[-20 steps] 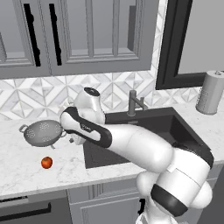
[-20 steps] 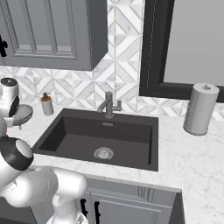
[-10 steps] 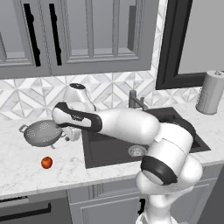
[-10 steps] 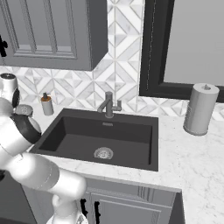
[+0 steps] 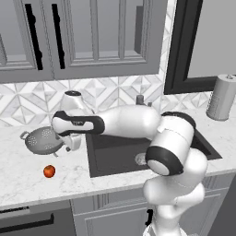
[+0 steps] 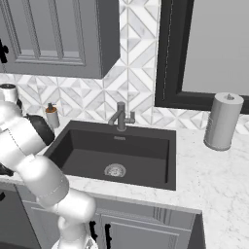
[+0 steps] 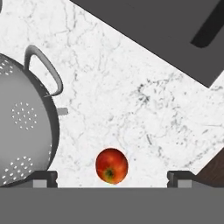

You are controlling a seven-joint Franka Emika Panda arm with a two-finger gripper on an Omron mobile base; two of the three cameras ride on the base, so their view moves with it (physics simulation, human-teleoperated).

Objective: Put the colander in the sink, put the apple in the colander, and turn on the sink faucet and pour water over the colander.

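White marble counter [image 5: 18, 177]: your pincer [image 7: 111, 177] hung spread above the apple [image 7: 111, 165], beside the colander [image 5: 42, 140]. Better to shift onto the colander's loop handle [image 7: 43, 70] first, then lower squarely.

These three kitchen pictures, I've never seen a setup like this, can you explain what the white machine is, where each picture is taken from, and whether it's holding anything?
The white machine is a robot arm with a two-finger gripper on a driving base, in a rendered kitchen. Two pictures come from cameras on the base, behind the arm to its left and right. The third looks along the hand itself. On the marble counter left of the dark sink lie a grey colander and a small red apple. The faucet runs no water. The gripper is open and holds nothing, with the apple between its fingertips in the hand view.
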